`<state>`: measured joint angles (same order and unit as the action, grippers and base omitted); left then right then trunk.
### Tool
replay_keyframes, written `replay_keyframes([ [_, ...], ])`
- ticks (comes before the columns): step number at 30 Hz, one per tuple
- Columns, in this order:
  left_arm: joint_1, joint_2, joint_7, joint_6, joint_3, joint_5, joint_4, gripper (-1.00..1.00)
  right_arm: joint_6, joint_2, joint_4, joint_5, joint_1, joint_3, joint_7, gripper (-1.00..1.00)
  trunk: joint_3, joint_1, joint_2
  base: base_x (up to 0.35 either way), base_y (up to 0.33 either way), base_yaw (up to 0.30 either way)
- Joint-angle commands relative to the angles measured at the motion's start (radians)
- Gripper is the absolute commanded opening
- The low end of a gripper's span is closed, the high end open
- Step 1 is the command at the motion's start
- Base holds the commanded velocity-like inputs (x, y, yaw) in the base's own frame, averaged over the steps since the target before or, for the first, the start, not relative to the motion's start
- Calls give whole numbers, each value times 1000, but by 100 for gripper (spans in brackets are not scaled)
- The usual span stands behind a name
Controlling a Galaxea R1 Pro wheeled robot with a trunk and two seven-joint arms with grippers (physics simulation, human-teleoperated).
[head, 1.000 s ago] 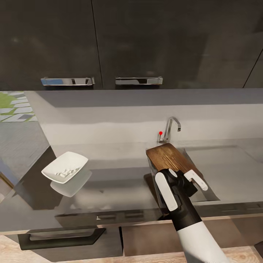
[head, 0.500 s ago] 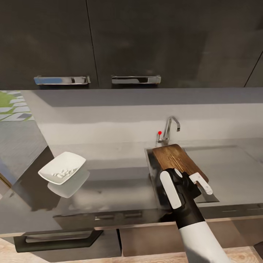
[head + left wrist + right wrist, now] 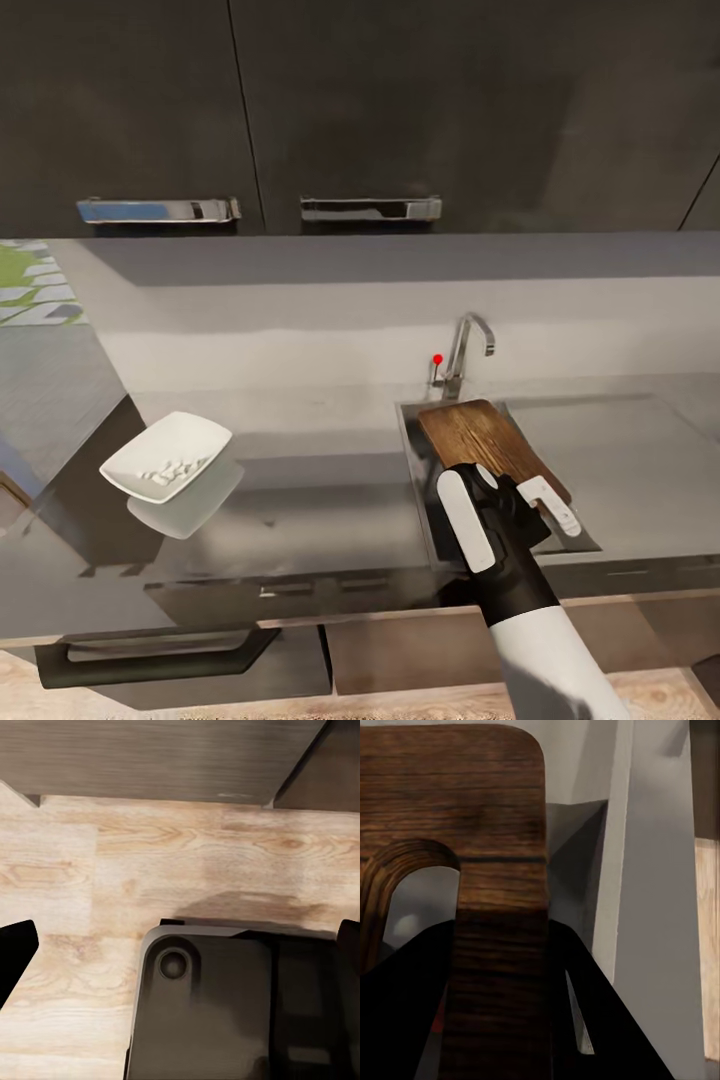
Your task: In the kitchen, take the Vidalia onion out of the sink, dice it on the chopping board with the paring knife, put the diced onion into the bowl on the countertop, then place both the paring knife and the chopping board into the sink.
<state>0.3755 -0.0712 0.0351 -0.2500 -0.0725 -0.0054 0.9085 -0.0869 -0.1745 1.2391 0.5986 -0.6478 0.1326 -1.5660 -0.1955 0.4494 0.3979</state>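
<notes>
One board [image 3: 487, 441], tilted over the sink [image 3: 415, 470], its far end near the tap [image 3: 466, 352]. One right end effector [image 3: 512, 503] at the board's 6 o'clock end, fingers [image 3: 405, 1020] closed on the wood beside the handle slot [image 3: 412, 900]. One bowl [image 3: 166, 456] on the counter [image 3: 300, 500], well apart at 9 o'clock of the sink, holding diced onion [image 3: 170, 470]. Left end effector [image 3: 180, 967]: fingertips spread wide, holding nothing, over wood floor [image 3: 112, 870]. Two cabinet handles [image 3: 160, 209] above.

No text, label, brand, number or sign can be read in any of the views.
</notes>
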Motion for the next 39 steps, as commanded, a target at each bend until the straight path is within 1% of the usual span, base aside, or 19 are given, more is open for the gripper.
replay_keyframes([
  [1,0,-1,2,-2,-1,-1,2,100,-6,0,-2,5,-1,1,-5,-100,-3,1,2,6,0,0],
  [14,0,-1,0,-2,-1,-1,0,100,-2,0,-6,6,-1,-2,-5,-100,-24,1,2,187,0,0],
  [18,0,-1,0,-2,-1,-1,0,100,-3,0,-6,6,-1,-7,-5,-100,-31,1,2,30,0,0],
  [22,0,-1,0,-2,-1,0,-1,100,-4,0,-7,5,0,-40,-5,-100,-37,1,2,5,0,0],
  [25,0,-1,0,-2,-1,1,-2,100,-4,0,-26,6,0,-48,-5,-100,-42,1,2,0,0,0],
  [35,0,-1,0,-2,-1,0,-2,100,-4,0,-49,6,0,-51,-5,-100,-58,1,2,1,0,0],
  [39,0,-1,0,-2,-1,0,-1,100,-3,0,-62,7,0,-51,-5,-100,-64,1,2,123,-53,0],
])
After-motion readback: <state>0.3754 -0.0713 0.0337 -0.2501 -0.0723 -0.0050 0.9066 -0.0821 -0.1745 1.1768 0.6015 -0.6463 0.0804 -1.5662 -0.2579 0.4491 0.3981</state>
